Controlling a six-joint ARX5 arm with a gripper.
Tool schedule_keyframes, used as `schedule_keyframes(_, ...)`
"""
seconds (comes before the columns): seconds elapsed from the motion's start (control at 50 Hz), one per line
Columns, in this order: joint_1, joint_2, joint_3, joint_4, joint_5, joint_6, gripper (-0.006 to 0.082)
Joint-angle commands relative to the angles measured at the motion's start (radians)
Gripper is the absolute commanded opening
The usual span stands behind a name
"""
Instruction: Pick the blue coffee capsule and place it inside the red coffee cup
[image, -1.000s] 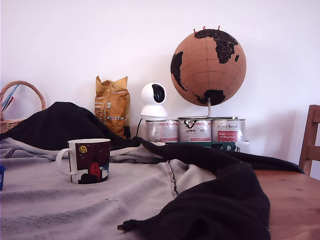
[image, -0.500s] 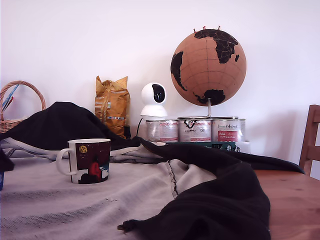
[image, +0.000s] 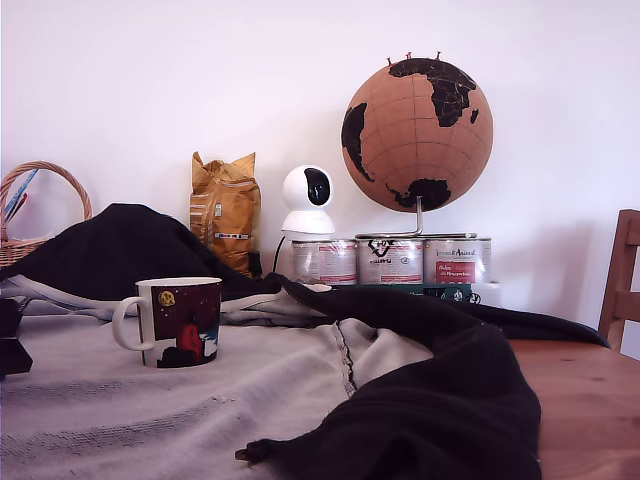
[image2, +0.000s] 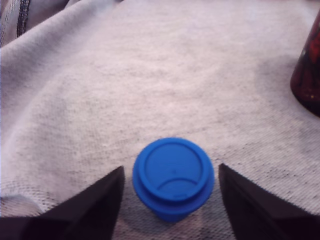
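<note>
Fingers of the tool (image2: 170, 197) are spread either side of the blue coffee capsule (image2: 173, 178) — nothing pinched yet — the red coffee cup (image2: 307, 77) stands ahead, off to one side.

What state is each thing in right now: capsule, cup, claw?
blue coffee capsule: upright on the grey cloth, between the claw's fingers, not yet gripped.
red coffee cup: upright on the cloth, contents not visible.
claw: open, a finger either side of the capsule.
</note>
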Motion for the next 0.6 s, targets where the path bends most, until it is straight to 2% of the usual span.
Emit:
schedule_keyframes(0.0, 0.004, 0.004, 0.0, 0.016, 0.004, 0.006, 0.009)
schedule_keyframes(0.16, 0.004, 0.004, 0.006, 0.018, 0.006, 0.005, 0.0075)
schedule_keyframes(0.28, 0.003, 0.003, 0.008, 0.084, 0.031, -0.018, 0.0075)
schedule_keyframes(0.58, -0.017, 0.003, 0.049, 0.269, 0.142, -0.19, 0.0075)
